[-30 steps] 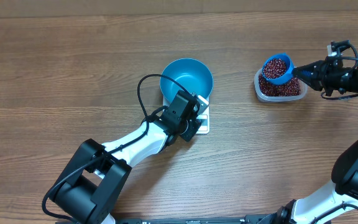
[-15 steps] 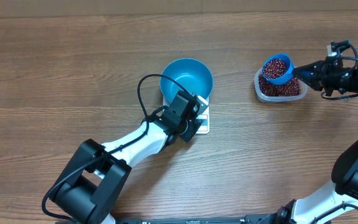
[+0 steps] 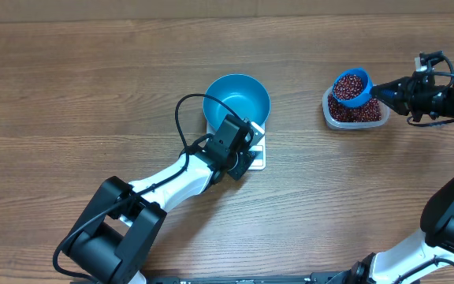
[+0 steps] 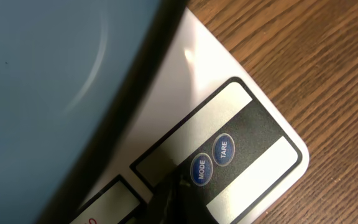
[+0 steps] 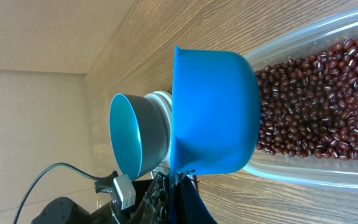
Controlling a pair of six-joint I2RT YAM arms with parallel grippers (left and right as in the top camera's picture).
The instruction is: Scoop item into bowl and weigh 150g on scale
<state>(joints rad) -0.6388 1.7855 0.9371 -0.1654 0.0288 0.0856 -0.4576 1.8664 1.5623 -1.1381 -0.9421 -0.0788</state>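
Left pincer (image 4: 169, 200): closed to a narrow point with nothing in it; its dark tip is down on the button strip of the scale (image 4: 253, 134), just beside the MODE button (image 4: 201, 169), with the TARE button (image 4: 223, 149) next along
Why so: a closed tip suits pressing a small button, probably to zero the scale with the bowl already on it; whether it is pressing cannot be told
Right pincer (image 3: 386, 91): clamped on the handle of the scoop (image 3: 351, 87), far to the right of the scale
Scoop: mouth up and heaped with beans (image 3: 351, 81), held over the tub (image 3: 377, 120), so stray grains would fall back in
Beans: one load in the scoop, the rest in the tub; none seen in the bowl
Bowl (image 3: 236, 99): sits on the scale and covers most of its plate, leaving only the near strip showing; that way the weight can be read as beans go in
Target weight: not begun, judging by the bare inside of the bowl
In the way: the left arm (image 3: 172, 177) reaches in from the near left and its cable (image 3: 178, 118) loops by the bowl's left side; the stretch of table (image 3: 298, 79) between tub and bowl is bare, so the scoop's route from the right looks free, though it must clear the bowl's rim
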